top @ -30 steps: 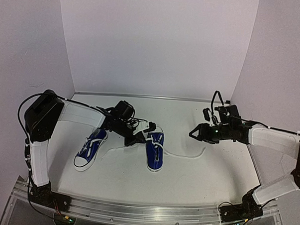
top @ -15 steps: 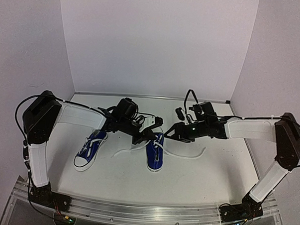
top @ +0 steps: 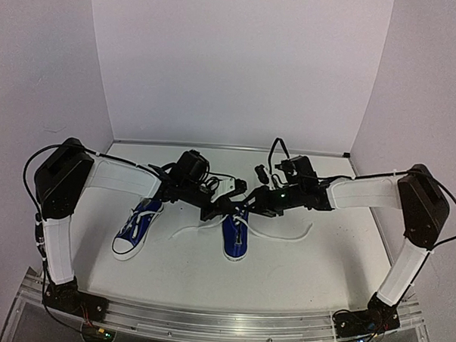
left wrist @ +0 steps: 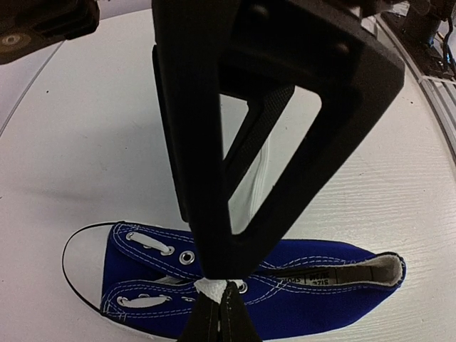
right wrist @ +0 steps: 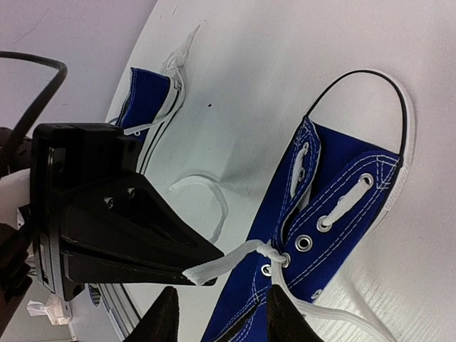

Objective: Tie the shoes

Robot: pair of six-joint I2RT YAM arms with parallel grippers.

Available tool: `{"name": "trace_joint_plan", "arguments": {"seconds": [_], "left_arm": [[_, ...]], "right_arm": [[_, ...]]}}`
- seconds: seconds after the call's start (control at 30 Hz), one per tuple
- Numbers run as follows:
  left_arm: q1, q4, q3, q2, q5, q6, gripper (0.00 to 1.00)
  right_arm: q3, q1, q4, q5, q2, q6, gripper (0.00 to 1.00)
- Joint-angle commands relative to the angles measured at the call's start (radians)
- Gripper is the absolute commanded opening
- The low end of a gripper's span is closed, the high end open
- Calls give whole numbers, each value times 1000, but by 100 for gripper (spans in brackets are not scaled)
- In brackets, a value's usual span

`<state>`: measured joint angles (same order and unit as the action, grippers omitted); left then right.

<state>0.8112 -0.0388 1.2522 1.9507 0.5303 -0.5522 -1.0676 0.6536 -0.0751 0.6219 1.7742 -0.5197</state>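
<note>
Two blue shoes lie on the white table, one at the left (top: 138, 228) and one in the middle (top: 235, 232). My left gripper (top: 213, 213) hangs over the middle shoe (left wrist: 320, 285), shut on a short white lace end (left wrist: 212, 287) pulled taut from a knot (right wrist: 269, 251) at the eyelets. My right gripper (top: 247, 206) is right beside it, over the same shoe (right wrist: 335, 192). Its jaws (right wrist: 222, 313) are open, the taut lace (right wrist: 224, 263) just beyond its fingertips (right wrist: 285, 313) and nothing between them. The other lace end (top: 286, 236) trails right across the table.
The left gripper's black body (right wrist: 107, 228) fills the space left of the right gripper's fingers. A loose lace loop (right wrist: 206, 192) lies on the table between the shoes. The left shoe's heel (right wrist: 146, 92) shows farther off. White walls (top: 240, 65) enclose the table.
The right arm has swung left from the table's right side to the middle shoe, and its jaws have narrowed. The left gripper has kept its hold on the lace.
</note>
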Motion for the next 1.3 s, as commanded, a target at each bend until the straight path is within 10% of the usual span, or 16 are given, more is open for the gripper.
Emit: {"name": "trace_joint_plan", "arguments": {"seconds": [0.0,0.27,0.57,0.97,1.27], "left_arm": [[3,-44,-1,-27,23,-15,1],[4,-45,-2,-24,33,-20,2],[3,-32,2,-19,25,-23,8],[-30,-7,-44,-40,-18,-17,24],[-29,-17,-28,-20,7,-8,4]], "right_arm": [[-47,15,-61,36,35,-10,38],[-66,25,-74,49,70,-10,33],[-60,26,-77,51,78,-5,0],[-35,26,-77,19,44,-4,0],[-40,26,-77,34,50,-13,9]]}}
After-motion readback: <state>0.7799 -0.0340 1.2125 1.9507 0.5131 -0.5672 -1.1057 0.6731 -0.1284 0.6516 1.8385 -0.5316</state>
